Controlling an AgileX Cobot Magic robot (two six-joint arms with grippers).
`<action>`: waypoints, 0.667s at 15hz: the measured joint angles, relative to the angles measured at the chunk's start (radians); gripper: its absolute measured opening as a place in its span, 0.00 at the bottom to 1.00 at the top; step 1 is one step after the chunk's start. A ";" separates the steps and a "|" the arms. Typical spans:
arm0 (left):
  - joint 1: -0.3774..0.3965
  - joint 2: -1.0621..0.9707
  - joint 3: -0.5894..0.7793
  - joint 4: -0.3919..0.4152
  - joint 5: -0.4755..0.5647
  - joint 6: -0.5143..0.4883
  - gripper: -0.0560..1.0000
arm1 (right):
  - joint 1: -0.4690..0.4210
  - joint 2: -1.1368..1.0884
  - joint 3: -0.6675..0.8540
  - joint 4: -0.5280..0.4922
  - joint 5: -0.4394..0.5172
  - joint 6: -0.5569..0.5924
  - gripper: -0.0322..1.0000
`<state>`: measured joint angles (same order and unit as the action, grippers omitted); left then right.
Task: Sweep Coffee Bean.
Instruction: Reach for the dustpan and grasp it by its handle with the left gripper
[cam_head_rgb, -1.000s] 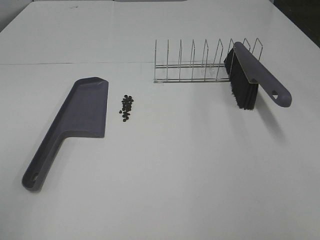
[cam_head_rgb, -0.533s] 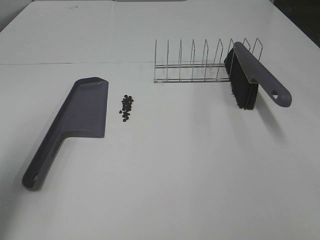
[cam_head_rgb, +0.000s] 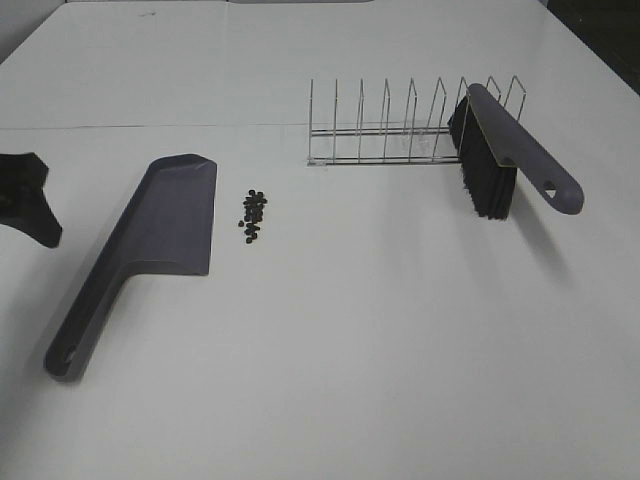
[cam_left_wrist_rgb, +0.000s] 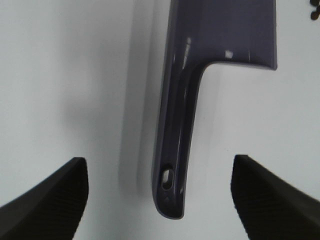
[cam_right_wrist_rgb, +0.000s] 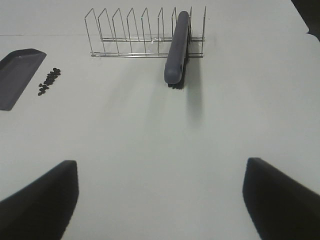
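Left pincer hangs released, fingers spread wide, left of the dustpan, which lies flat on the tabletop. The beans sit heaped just beside its right edge. Farther right, a brush leans in the rack. Right pincer is released, empty.

A white table carries a silver wire rack with upright dividers, far and right of centre. A grey-purple plastic brush with black bristles rests in the rack's right end, its handle pointing near-right. A matching grey-purple plastic dustpan lies flat on the left, handle toward the near side.
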<state>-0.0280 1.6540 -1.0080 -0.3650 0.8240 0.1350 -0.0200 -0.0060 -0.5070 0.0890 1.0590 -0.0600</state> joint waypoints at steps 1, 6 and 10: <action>-0.034 0.044 -0.004 0.002 -0.004 0.000 0.73 | 0.000 0.000 0.000 0.000 0.000 0.000 0.77; -0.177 0.185 -0.014 0.122 -0.085 -0.147 0.73 | 0.000 0.000 0.000 0.000 0.000 0.000 0.77; -0.229 0.282 -0.098 0.176 -0.096 -0.224 0.74 | 0.000 0.000 0.000 0.000 0.000 0.000 0.77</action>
<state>-0.2570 1.9360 -1.1060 -0.1890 0.7280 -0.0890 -0.0200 -0.0060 -0.5070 0.0890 1.0590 -0.0600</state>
